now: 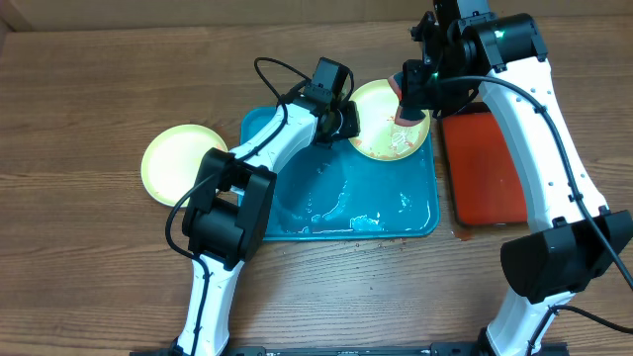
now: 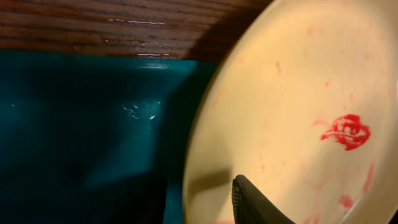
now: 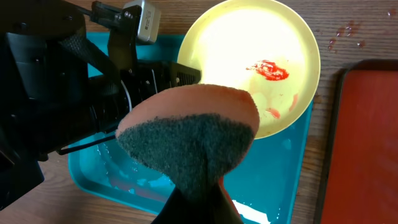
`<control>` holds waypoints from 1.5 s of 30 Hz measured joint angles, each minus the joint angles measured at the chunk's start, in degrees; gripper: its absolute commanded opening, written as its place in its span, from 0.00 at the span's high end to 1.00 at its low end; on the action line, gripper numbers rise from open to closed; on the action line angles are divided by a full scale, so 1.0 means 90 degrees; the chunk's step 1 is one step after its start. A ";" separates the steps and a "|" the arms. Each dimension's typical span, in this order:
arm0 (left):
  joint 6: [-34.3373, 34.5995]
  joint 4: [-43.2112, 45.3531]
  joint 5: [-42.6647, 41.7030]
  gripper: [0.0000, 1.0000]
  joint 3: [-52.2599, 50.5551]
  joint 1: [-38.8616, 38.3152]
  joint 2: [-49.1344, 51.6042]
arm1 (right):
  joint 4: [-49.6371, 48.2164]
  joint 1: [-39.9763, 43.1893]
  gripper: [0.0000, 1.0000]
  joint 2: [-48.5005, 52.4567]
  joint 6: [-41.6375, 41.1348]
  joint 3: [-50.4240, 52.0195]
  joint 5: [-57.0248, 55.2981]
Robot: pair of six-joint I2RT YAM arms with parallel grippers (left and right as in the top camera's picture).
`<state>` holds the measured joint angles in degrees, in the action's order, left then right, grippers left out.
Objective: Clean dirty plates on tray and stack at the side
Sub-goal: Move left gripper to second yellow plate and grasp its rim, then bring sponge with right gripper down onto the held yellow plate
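Two pincers at one smeared plate (image 1: 376, 138).
The left pincer (image 1: 347, 123) straddled its rim inside the tray (image 1: 336, 203), though I couldn't tell if it had clamped; the right pincer (image 1: 407, 102), closed on a sponge (image 3: 189, 134), hung well above.

Plate (image 3: 249, 37) partly behind sponge (image 3: 186, 137) (lower left)

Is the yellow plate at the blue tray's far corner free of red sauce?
No, a red sauce smear shows on the yellow plate, just beyond the sponge.
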<state>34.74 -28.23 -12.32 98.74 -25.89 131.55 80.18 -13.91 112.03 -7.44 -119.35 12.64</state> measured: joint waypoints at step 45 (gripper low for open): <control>-0.1695 -0.2815 0.0350 0.96 -0.1056 0.1018 -0.0988 | -0.0656 -0.1120 0.96 0.1452 -0.0840 0.0539 0.0160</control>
<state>19.49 -53.56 -9.17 89.23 -16.73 122.65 74.28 -23.99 125.10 -15.00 -114.50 14.09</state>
